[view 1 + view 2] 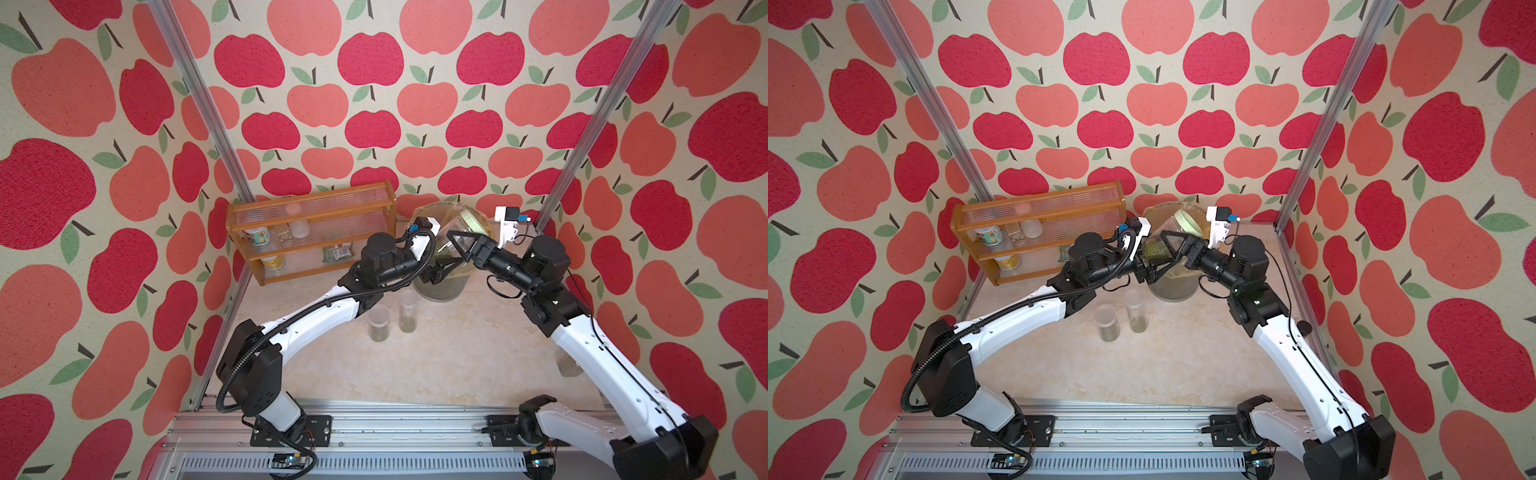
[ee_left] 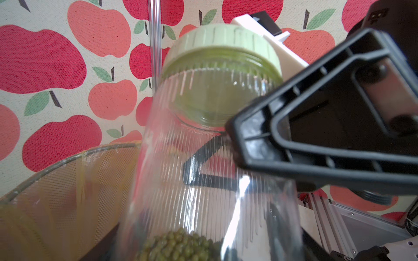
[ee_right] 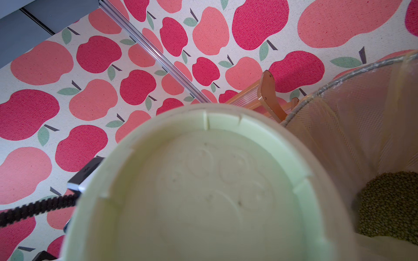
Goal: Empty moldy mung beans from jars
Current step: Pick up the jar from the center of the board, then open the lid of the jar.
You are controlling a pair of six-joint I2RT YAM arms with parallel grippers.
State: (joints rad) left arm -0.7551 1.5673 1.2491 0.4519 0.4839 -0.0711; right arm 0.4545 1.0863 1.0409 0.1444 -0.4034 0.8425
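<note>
My left gripper clamps the jar low down, tilted over the bin with the beans pooled at its bottom. The lid is still on. My right gripper straddles the neck beneath it; clamped or not, I cannot tell. A short jar and a tall jar wait at the bin's 7 o'clock, and the rack stands at 10. The lid and the jar's upward tilt are in the way.

Blurred lid (cut off at the edge) hides the right jaws in its wrist view
</note>
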